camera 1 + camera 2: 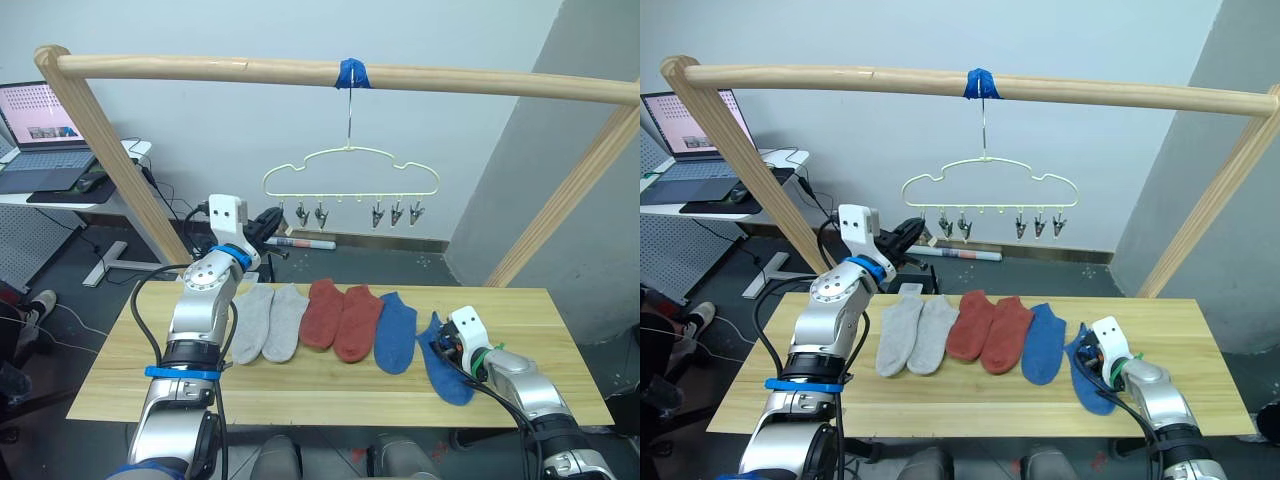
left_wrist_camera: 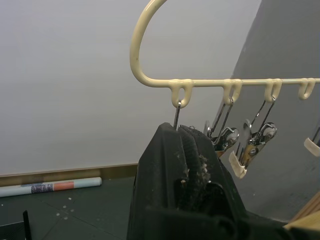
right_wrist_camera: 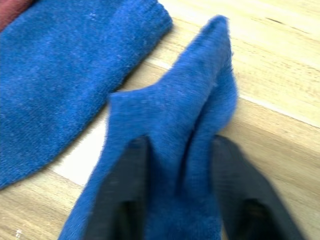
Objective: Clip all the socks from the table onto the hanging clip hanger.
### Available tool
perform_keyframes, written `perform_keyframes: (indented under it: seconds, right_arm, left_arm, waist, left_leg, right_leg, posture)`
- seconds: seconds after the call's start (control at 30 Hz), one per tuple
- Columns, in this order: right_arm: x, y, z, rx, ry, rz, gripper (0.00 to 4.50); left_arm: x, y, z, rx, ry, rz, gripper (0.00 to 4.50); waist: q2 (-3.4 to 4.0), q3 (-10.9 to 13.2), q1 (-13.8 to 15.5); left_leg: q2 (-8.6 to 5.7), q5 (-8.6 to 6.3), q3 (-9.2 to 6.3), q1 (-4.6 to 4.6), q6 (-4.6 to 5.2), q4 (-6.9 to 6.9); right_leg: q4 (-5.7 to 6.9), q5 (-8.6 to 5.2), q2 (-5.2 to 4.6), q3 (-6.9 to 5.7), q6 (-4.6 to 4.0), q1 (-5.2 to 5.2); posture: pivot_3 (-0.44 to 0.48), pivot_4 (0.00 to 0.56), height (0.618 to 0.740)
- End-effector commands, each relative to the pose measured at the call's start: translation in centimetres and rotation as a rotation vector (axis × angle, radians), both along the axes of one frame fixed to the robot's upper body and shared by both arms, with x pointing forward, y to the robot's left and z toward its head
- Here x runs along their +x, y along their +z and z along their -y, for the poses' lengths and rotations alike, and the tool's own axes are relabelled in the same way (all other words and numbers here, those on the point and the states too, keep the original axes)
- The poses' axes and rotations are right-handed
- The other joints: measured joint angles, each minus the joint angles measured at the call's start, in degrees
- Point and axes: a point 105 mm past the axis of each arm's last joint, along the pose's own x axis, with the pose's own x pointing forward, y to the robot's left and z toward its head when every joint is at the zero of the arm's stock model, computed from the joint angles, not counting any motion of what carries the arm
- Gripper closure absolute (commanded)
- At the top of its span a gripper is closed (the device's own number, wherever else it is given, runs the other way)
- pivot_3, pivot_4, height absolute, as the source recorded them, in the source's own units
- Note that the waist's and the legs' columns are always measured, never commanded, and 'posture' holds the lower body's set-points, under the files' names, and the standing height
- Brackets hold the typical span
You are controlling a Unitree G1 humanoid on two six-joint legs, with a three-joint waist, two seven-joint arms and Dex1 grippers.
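L arm raised, elbow bent; left gripper (image 1: 272, 222) at far-L clip of the clip hanger (image 1: 350, 170), fingers (image 2: 182, 165) pressed together, clenched, just under the clip's wire. R arm low over the table (image 1: 330, 385), forearm near tabletop; right gripper (image 3: 180, 150) closing around bunched cuff of the right-most blue sock (image 1: 447, 365), not yet grasped. Count: 6 socks, all on table in a row, 2 grey (image 1: 268, 322), 2 rust red (image 1: 340, 318), 2 blue, incl. second blue sock (image 1: 396, 332) lying flat. Hanger hangs from wooden pole (image 1: 340, 74) by hook at blue tape (image 1: 352, 72); 6 clips (image 1: 320, 214), none holding a sock.
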Motion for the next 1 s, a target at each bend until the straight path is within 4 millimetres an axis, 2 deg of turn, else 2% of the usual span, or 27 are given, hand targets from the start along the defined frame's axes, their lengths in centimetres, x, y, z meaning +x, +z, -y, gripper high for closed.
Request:
perform_keyframes:
  seconds: [0.03, 0.07, 0.13, 0.2, 0.27, 0.33, 0.37, 0.4, 0.43, 0.47, 0.53, 0.73, 1.0]
  right_arm:
    - [-0.5, -0.1, 0.7, -0.002, -0.011, -0.003, 4.08]
    - [-0.4, 0.5, 0.6, 0.002, -0.004, 0.024, 4.43]
    - [-0.2, 1.9, 0.5, 0.009, 0.018, 0.075, 4.47]
    - [-0.2, 2.3, 0.4, 0.01, 0.025, 0.089, 4.47]
    - [0.0, 3.5, 0.0, 0.013, 0.056, 0.124, 4.47]
    - [0.3, 7.0, -2.2, 0.07, 0.129, 0.199, 4.47]
    - [0.2, 9.3, -4.6, 0.101, 0.233, 0.246, 4.47]
    - [-0.2, 10.8, -6.3, 0.12, 0.308, 0.272, 4.47]
    - [-0.8, 12.1, -8.8, 0.11, 0.435, 0.301, 4.47]
    - [-1.3, 12.9, -10.3, 0.1, 0.519, 0.315, 4.47]
    - [-1.4, 13.5, -13.0, 0.085, 0.614, 0.337, 4.47]
    - [0.5, 13.9, -17.6, 0.087, 0.687, 0.385, 4.47]
    - [3.3, 15.3, -19.8, 0.067, 0.715, 0.43, 4.47]
  left_arm:
    - [-0.2, 1.2, -0.5, -0.003, 0.015, 0.04, 4.5]
    - [-0.2, 1.1, -0.5, -0.013, 0.013, 0.03, 4.5]
    - [-0.3, 0.9, -0.3, -0.041, -0.001, 0.004, 4.5]
    - [-0.3, 0.9, -0.2, -0.051, -0.007, -0.006, 4.5]
    - [-0.3, 1.0, -0.4, -0.126, -0.005, -0.039, 4.5]
    - [-0.3, 0.8, -0.6, -0.249, -0.023, -0.12, 4.5]
    - [-0.4, 0.6, -0.4, -0.336, -0.058, -0.189, 4.5]
    - [-0.6, 0.6, -0.2, -0.394, -0.089, -0.238, 4.5]
    - [-0.9, 0.5, 0.2, -0.469, -0.132, -0.308, 4.5]
    - [-1.2, 0.6, 0.5, -0.517, -0.165, -0.357, 4.5]
    - [-1.7, 1.0, 1.0, -0.572, -0.224, -0.416, 4.5]
    - [-2.4, 2.3, 2.0, -0.614, -0.31, -0.439, 4.5]
    - [-3.4, 2.2, 2.5, -0.578, -0.322, -0.437, 4.5]
  waist:
    - [0.0, 0.0, 0.1]
    - [0.0, 0.0, 0.1]
    - [0.02, 0.0, 0.3]
    - [0.03, 0.0, 0.3]
    - [0.06, 0.1, 0.1]
    - [0.13, 0.3, 0.0]
    - [0.16, 0.4, -0.3]
    - [0.18, 0.5, -0.5]
    - [0.18, 0.5, -0.7]
    - [0.17, 0.5, -0.9]
    - [0.11, 0.6, -1.2]
    - [-0.11, 0.7, -0.4]
    - [-0.11, 0.7, 0.5]
  left_leg:
    - [0.0, 0.0, 0.0, 0.0, 0.0, 0.0]
    - [0.0, 0.0, 0.0, 0.0, 0.0, -0.01]
    - [0.0, 0.0, 0.0, -0.01, 0.0, -0.01]
    - [0.0, 0.0, 0.01, -0.03, 0.0, -0.04]
    - [0.0, 0.0, 0.02, -0.03, 0.0, -0.04]
    - [0.01, 0.0, 0.02, -0.03, 0.0, -0.04]
    - [0.02, 0.0, 0.02, -0.04, 0.0, -0.04]
    - [0.04, 0.0, 0.0, -0.04, 0.0, -0.05]
    - [0.05, 0.0, -0.01, -0.04, 0.0, -0.05]
    - [0.07, 0.0, -0.06, -0.03, 0.0, -0.06]
    - [0.08, 0.0, -0.11, -0.03, 0.0, -0.06]
    - [0.06, -0.01, -0.18, -0.27, -0.01, -0.06]
    - [0.04, 0.0, -0.17, -0.54, -0.02, -0.09]
  right_leg:
    - [0.0, 0.0, 0.0, 0.0, 0.0, 0.0]
    - [0.0, 0.0, 0.0, 0.0, 0.0, 0.0]
    - [-0.01, 0.0, 0.0, 0.0, 0.0, -0.01]
    - [-0.01, -0.01, 0.0, 0.01, 0.0, -0.05]
    - [-0.01, -0.01, 0.0, 0.03, 0.0, -0.06]
    - [0.0, -0.01, 0.0, 0.03, 0.0, -0.07]
    - [0.02, -0.01, 0.01, 0.03, 0.0, -0.09]
    - [0.04, -0.01, 0.03, 0.04, 0.0, -0.11]
    - [0.07, -0.01, 0.05, 0.04, 0.0, -0.13]
    - [0.06, -0.01, 0.08, 0.01, 0.01, -0.12]
    - [0.04, -0.01, 0.11, -0.03, 0.01, -0.11]
    - [-0.15, -0.01, 0.07, -0.11, 0.01, -0.2]
    - [-0.16, 0.01, -0.01, -0.17, -0.01, -0.45]
  posture:
    - [0.043, 0.101, 0.74]
    - [0.043, 0.101, 0.74]
    - [0.044, 0.104, 0.74]
    - [0.044, 0.104, 0.74]
    - [0.044, 0.106, 0.74]
    - [0.031, 0.112, 0.74]
    - [0.031, 0.112, 0.74]
    - [0.024, 0.112, 0.74]
    - [0.024, 0.112, 0.74]
    - [0.02, 0.111, 0.74]
    - [0.018, 0.108, 0.74]
    - [0.018, 0.104, 0.74]
    - [0.048, 0.101, 0.74]
